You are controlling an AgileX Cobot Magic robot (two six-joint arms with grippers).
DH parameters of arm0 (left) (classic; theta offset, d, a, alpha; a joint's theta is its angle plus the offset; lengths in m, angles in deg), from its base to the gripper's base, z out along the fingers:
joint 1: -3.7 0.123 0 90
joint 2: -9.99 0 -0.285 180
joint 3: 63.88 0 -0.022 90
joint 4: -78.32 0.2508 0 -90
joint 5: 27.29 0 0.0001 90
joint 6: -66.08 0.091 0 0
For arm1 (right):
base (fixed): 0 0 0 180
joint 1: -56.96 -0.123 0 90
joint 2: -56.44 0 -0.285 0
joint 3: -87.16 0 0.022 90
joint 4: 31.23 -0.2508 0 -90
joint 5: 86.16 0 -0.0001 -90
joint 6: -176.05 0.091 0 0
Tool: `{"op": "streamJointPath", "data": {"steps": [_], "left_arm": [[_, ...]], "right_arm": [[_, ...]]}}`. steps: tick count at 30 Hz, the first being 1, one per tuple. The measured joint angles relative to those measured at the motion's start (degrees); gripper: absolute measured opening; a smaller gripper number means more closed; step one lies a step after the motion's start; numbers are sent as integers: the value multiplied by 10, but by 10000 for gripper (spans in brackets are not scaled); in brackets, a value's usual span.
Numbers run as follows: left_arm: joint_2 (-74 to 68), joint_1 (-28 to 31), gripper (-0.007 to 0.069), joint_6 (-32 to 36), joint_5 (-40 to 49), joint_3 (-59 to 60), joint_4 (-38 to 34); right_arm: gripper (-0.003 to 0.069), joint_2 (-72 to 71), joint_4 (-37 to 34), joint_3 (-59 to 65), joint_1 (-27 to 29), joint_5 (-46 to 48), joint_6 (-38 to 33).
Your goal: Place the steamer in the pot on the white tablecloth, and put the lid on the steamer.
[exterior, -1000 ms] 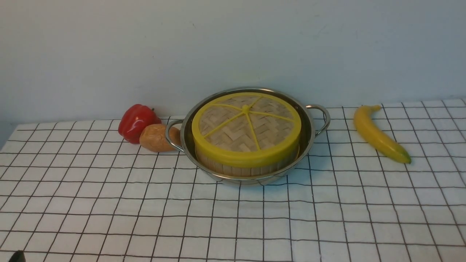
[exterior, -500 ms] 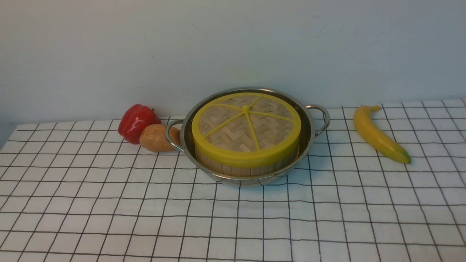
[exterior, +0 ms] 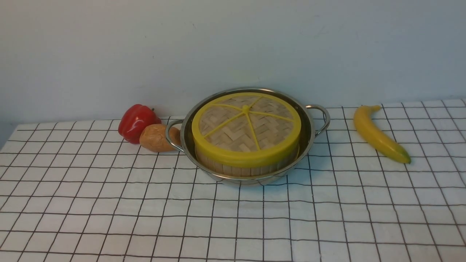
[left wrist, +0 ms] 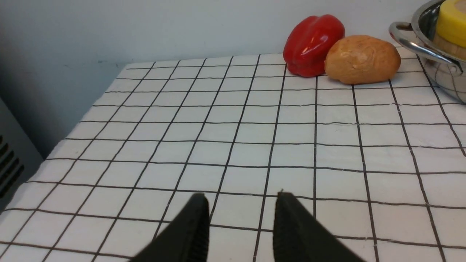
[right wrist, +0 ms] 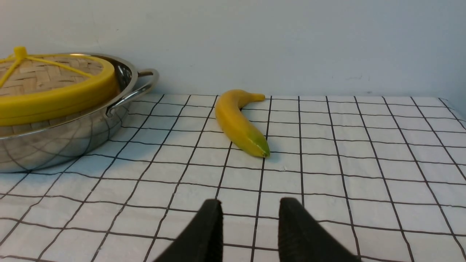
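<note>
Yellow-rimmed lid [exterior: 246,125] seated on steamer [exterior: 247,168] inside pot [exterior: 309,134] on white tablecloth [exterior: 233,218], both jaws released & empty w/ nothing between; only risk seems stray arm sweep nudging pot, shifting lid.

A red bell pepper [exterior: 136,122] is seen at 10 o'clock, with a brown potato [exterior: 157,138] touching it at its 4 o'clock. A yellow banana [exterior: 378,133] is laid at 3 o'clock.
</note>
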Motion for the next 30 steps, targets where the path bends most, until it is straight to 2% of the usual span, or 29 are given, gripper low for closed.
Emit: {"op": "streamJointPath", "data": {"steps": [14,22,30], "left_arm": [[0,0,242,28,-1,0,-18],[0,0,242,29,-2,0,-80],[0,0,242,29,-2,0,-85]], "right_arm": [[240,0,0,0,0,0,0],[240,0,0,0,0,0,0],[240,0,0,0,0,0,0]]}}
